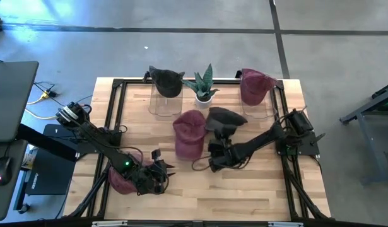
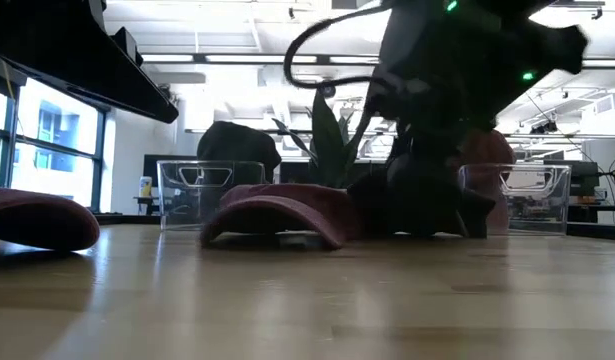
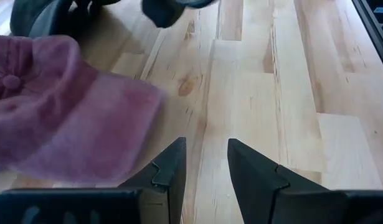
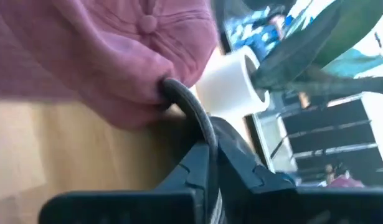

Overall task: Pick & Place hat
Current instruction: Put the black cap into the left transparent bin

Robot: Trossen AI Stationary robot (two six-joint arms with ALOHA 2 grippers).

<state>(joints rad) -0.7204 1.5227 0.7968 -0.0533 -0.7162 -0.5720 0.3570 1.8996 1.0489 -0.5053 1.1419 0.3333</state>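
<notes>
A black hat (image 1: pixel 226 118) lies on the table right of centre, and my right gripper (image 1: pixel 217 144) is shut on its near rim. Beside it to the left lies a maroon hat (image 1: pixel 189 133), which fills the upper left of the right wrist view (image 4: pixel 98 56) and shows in the low view (image 2: pixel 282 212). A second maroon hat (image 1: pixel 121 178) sits under my left arm near the table's near-left corner. My left gripper (image 1: pixel 161 169) is open well above bare wood (image 3: pixel 203 144), with the centre maroon hat (image 3: pixel 60 118) ahead of it. My right gripper pinches the black hat's thin dark rim (image 4: pixel 190 107) between its two fingers, coming from the table's near side and pointing toward the far edge. The rim curves away from the fingertips against the maroon hat. Whether the hat is lifted, I cannot tell.
At the far edge, a black hat (image 1: pixel 166 80) and a maroon hat (image 1: pixel 255 85) sit on clear stands (image 2: pixel 199 190), with a potted plant (image 1: pixel 204 88) in a white pot (image 4: pixel 231 87) between them. Bare wood lies along the near edge and near-right.
</notes>
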